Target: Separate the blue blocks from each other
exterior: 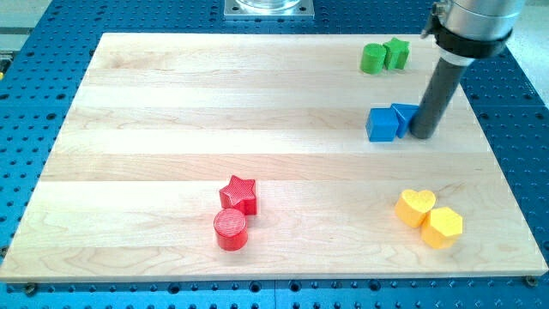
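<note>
Two blue blocks, the blue cube and the blue block, are touching, far right. The tip is pressing the right one's side; no pincer, nothing grasping.

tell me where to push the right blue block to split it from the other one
Push its left face, at the seam with the blue cube, driving the right blue block toward the view's right. My tip now sits on its right side, which would press them together.

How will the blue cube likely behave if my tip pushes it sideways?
The blue cube sits flat-faced, so it should slide, not roll. It touches the other blue block, which may drag along. My tip sits at that block's right.
</note>
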{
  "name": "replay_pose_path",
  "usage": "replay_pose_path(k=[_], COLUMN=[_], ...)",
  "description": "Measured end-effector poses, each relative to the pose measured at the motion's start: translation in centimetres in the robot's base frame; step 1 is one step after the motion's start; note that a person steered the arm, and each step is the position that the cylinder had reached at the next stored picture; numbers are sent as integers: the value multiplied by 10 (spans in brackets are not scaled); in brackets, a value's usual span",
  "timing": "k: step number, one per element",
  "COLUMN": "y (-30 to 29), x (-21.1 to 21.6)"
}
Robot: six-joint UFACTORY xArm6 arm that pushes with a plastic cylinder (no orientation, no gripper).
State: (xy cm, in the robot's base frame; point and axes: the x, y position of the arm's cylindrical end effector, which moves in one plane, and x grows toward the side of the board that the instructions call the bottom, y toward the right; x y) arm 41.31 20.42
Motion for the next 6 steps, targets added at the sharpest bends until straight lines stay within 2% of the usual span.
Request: replay_pose_path(k=[2,3,5,6], y=[-101,-193,-135,-186], x=[-79,-96,-118,-130])
